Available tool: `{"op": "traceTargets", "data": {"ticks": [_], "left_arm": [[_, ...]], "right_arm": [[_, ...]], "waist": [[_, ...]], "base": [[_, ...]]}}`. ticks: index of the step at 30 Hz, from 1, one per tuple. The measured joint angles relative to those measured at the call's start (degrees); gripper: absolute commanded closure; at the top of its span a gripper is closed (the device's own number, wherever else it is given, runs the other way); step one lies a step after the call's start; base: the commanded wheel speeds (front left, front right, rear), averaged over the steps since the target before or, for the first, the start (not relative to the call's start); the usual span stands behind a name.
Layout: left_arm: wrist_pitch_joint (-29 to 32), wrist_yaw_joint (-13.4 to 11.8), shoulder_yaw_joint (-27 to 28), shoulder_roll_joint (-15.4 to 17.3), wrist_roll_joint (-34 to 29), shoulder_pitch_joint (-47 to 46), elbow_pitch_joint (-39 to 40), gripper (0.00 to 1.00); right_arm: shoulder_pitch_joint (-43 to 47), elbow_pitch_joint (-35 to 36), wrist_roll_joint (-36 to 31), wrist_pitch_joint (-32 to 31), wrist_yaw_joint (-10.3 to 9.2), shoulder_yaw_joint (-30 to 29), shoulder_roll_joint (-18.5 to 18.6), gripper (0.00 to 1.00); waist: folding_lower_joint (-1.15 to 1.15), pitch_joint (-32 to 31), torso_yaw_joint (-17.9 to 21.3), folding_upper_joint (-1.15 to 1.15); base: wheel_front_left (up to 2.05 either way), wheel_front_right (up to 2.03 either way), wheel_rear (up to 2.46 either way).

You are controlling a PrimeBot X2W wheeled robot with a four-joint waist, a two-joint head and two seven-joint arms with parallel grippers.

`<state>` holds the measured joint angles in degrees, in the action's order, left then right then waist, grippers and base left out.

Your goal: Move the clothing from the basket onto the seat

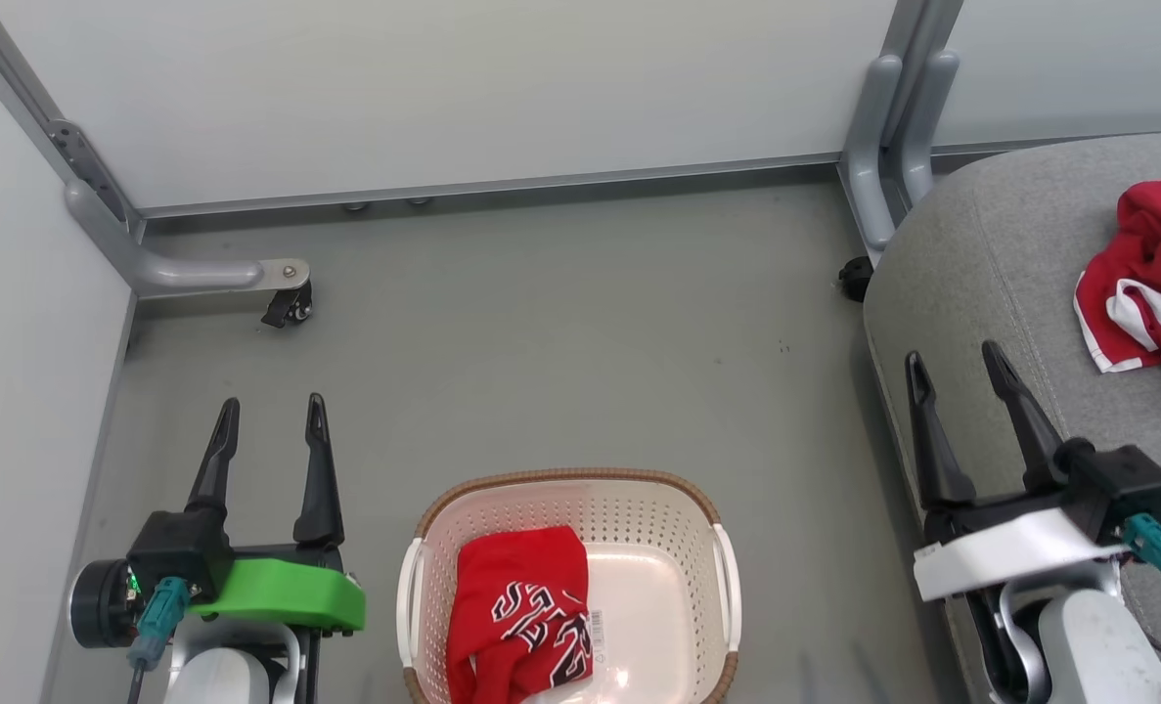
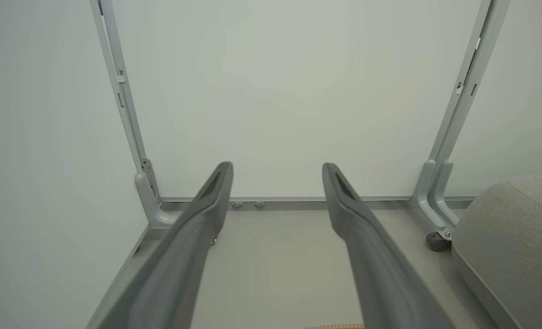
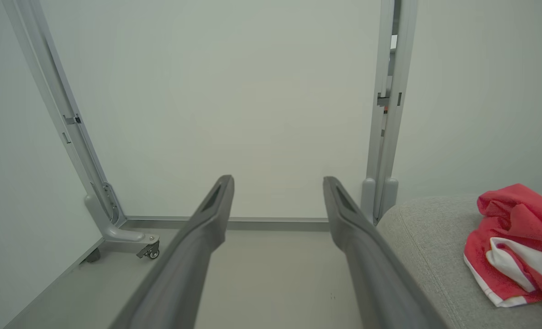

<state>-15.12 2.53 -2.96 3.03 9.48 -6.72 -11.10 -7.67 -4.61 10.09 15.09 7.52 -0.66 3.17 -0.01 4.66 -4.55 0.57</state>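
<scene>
- Two red garments lie well apart in the head view. The red jersey (image 1: 521, 606) with black-and-white lettering is crumpled in the left half of the cream-white perforated plastic basket (image 1: 565, 478) with a brown woven-look rim. The red shorts (image 1: 1152, 264) with white panels lie on the large grey fabric-upholstered seat (image 1: 981, 254) at the right.
- The basket stands on the grey floor (image 1: 560, 332) at the bottom middle, between my two arms.
- My left gripper (image 1: 274, 404) sits at the lower left, just beside the basket. Its two dark fingers are spread wide and hold nothing.
- My right gripper (image 1: 954, 355) sits at the lower right, its fingers showing against the seat's left edge. They too are spread wide and hold nothing, and the shorts lie apart from them, further right.
- From the left wrist, my left gripper (image 2: 277, 167) stands wide, with bare floor and a pale partition panel (image 2: 280, 91) beyond it. A rounded corner of the seat (image 2: 513, 237) shows at the right, and a sliver of the basket's woven rim (image 2: 337, 326) shows at the bottom edge.
- From the right wrist, my right gripper (image 3: 277, 180) is just as wide, pointing at the same pale panel. The seat (image 3: 421, 237) runs along the right, and the shorts (image 3: 517, 246) lie bunched on it, clear of my right finger.
</scene>
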Motion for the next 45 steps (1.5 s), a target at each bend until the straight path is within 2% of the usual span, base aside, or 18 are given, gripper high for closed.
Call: {"op": "traceTargets", "data": {"ticks": [12,38,45], "left_arm": [[0.0,0.5,-0.5,-0.1,0.1,0.7,-1.0,0.0],[0.0,0.5,-1.6,-0.1,0.4,0.6,-1.2,0.0],[0.0,2.1,-4.5,-0.1,-1.0,-1.6,-2.3,0.0]], "right_arm": [[6.5,2.7,0.0,0.0,0.0,-0.2,-0.3,0.0],[7.0,2.3,0.8,0.0,0.0,0.0,-0.3,0.0],[6.4,2.6,1.0,0.0,0.0,0.8,-0.4,0.0]], "waist": [[0.0,-0.5,0.6,0.0],[0.0,-1.3,1.7,0.0],[0.0,-0.1,2.5,0.0]], "base": [[0.0,0.0,0.0],[0.0,0.0,0.0],[0.0,0.0,0.0]]}}
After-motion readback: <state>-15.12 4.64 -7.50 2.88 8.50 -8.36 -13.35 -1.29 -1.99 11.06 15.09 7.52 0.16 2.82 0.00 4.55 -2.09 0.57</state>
